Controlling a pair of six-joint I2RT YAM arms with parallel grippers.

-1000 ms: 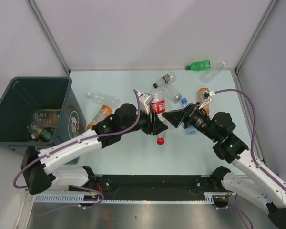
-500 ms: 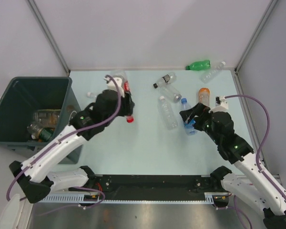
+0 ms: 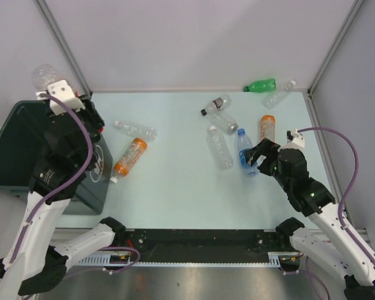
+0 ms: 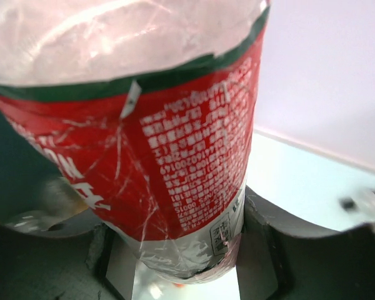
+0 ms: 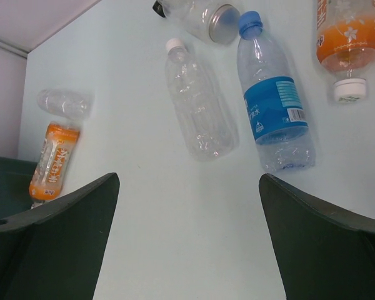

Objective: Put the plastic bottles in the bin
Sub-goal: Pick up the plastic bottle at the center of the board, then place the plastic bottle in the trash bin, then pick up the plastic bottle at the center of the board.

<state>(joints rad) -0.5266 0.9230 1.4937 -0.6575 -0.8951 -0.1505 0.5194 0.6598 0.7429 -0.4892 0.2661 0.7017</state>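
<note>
The bin (image 3: 15, 134) at the left edge, a red-labelled bottle (image 4: 156, 156) held over it.
My left claw (image 4: 186, 255) is clamped on the red-labelled bottle at the upper left of the top view. My right claw (image 5: 187, 244) gapes wide near a blue-capped bottle (image 5: 272, 109), right of centre.

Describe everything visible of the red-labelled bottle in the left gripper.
The red-labelled bottle is clear, thin, crinkled plastic. Its wrap label is red with white print and a green band along one edge. The left gripper holds it, fingers pressing both sides near one end. In the top view its rounded clear end sticks out past the gripper, raised near the bin's far rim. Its cap cannot be made out.
</note>
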